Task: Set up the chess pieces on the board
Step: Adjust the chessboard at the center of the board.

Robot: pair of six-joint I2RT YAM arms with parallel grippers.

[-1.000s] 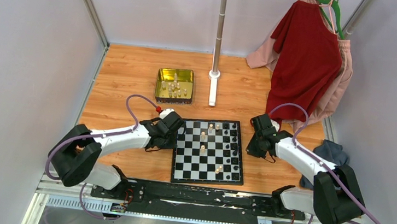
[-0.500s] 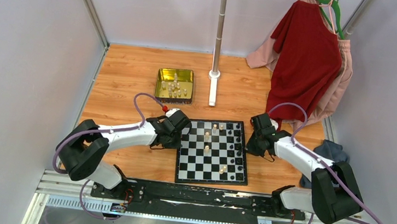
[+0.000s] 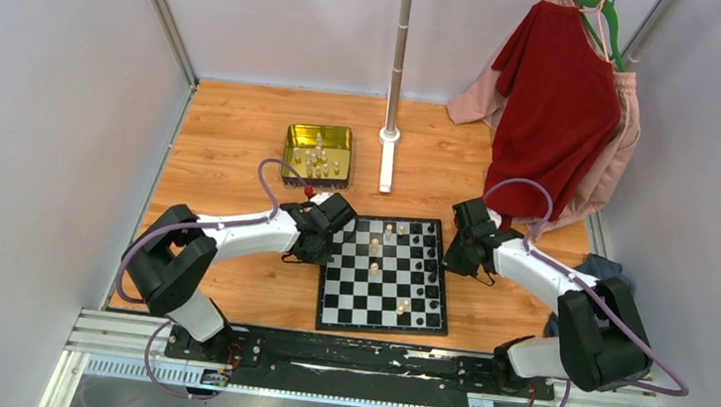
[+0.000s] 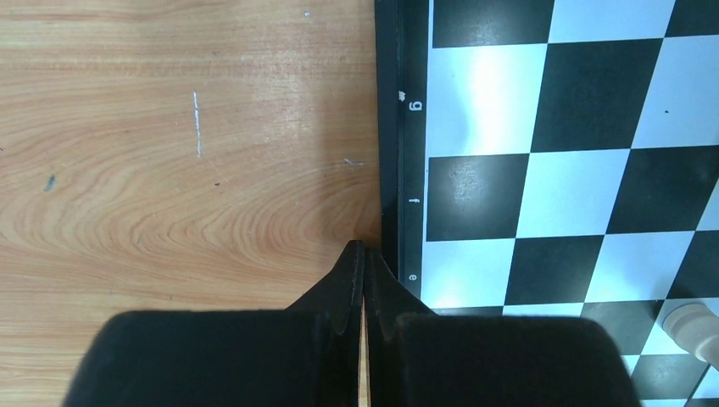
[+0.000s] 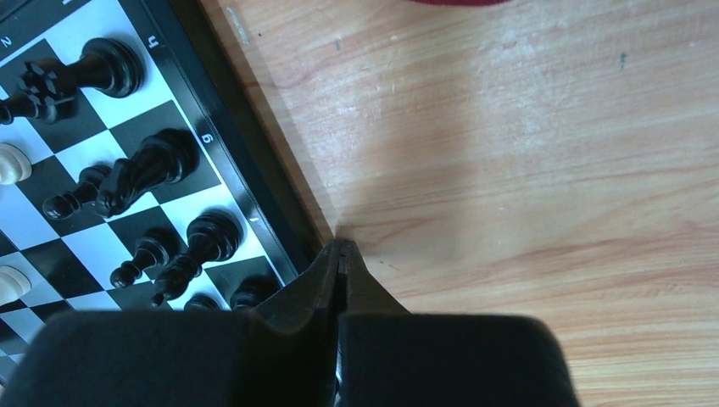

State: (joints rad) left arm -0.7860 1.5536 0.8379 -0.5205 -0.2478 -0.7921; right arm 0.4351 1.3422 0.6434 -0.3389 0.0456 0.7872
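one board [image 3: 357, 305], top view: on worktop [image 3: 233, 141] between left tool [image 3: 328, 240] and right tool [image 3: 453, 254]; several chess pieces [image 3: 373, 269] on it, others in gold tin [image 3: 292, 137]. left wrist: tool pinched together, empty, at board's edge. right wrist: likewise, beside border.

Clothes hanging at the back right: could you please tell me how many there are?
2: a red shirt in front and a pink garment behind it, showing at both sides. More may be hidden.

left hand [image 4: 363, 251] closed, arm stretched forward | right hand [image 5: 339, 248] closed, arm stretched forward
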